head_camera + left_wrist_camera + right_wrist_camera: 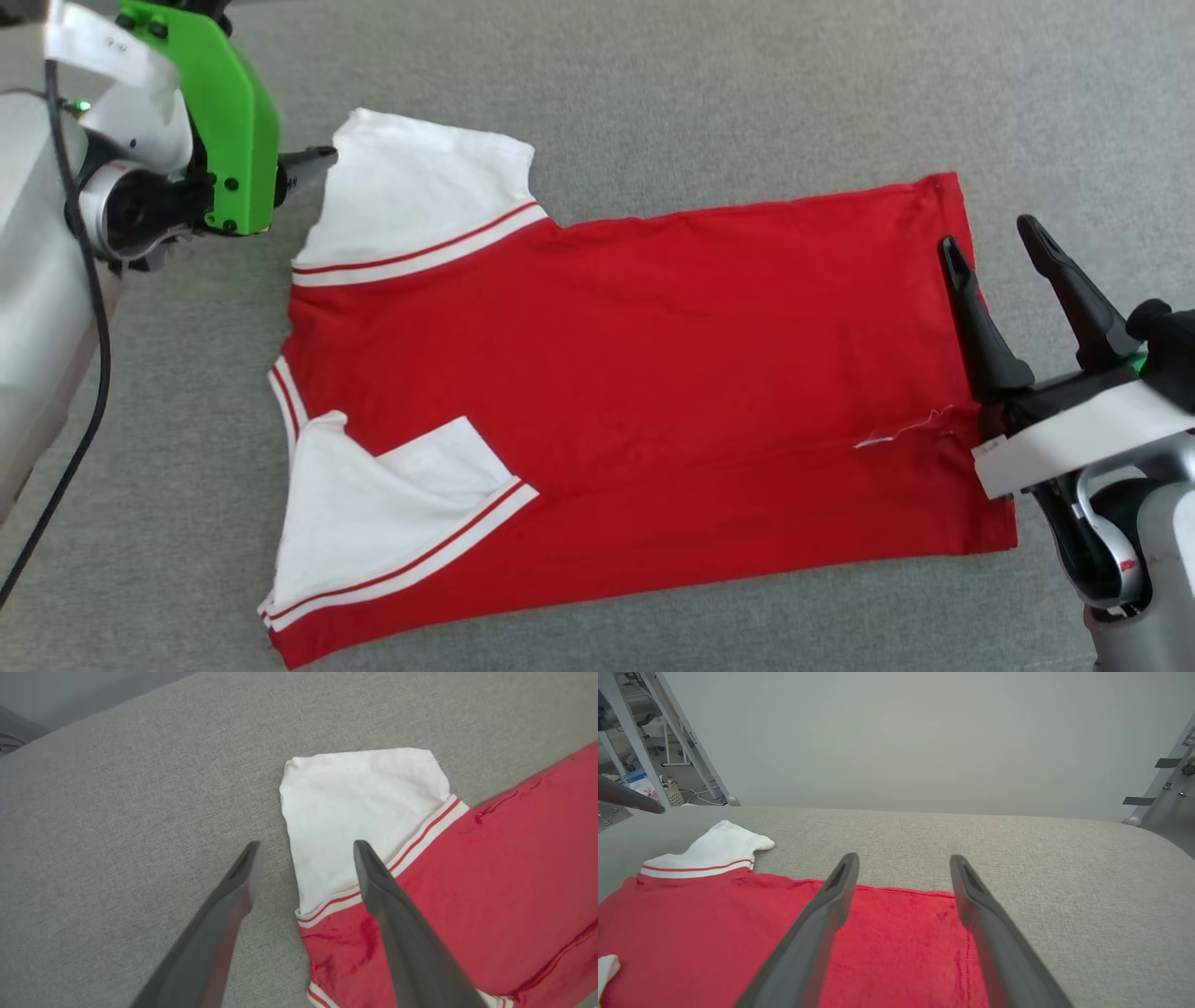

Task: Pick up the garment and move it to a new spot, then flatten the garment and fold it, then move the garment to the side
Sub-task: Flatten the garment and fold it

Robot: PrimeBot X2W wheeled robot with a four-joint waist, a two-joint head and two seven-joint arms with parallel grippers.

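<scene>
The red garment [653, 373] lies spread flat on a grey fabric-covered counter [653, 84], stretched out between the robot's two hands, neither of which holds it.

The left hand [303, 847] hovers at the collar end, fingers wide apart and empty. Seen from its wrist, one finger [219, 914] stands over bare grey cloth. The other finger [397, 924] crosses the striped trim where the far sleeve [420, 182] meets the red body. The white sleeve lies flat just ahead of the fingertips. The fingers do not touch the fabric.

The right hand [990, 235] waits at the opposite end, also wide open and empty. One finger sits over the hem [966, 373], the other just beyond it over the counter. A loose white thread [901, 431] lies on the red cloth just beside this hand's base.

The near sleeve [373, 523], on the left hand's side, is folded inward onto the red body.
</scene>
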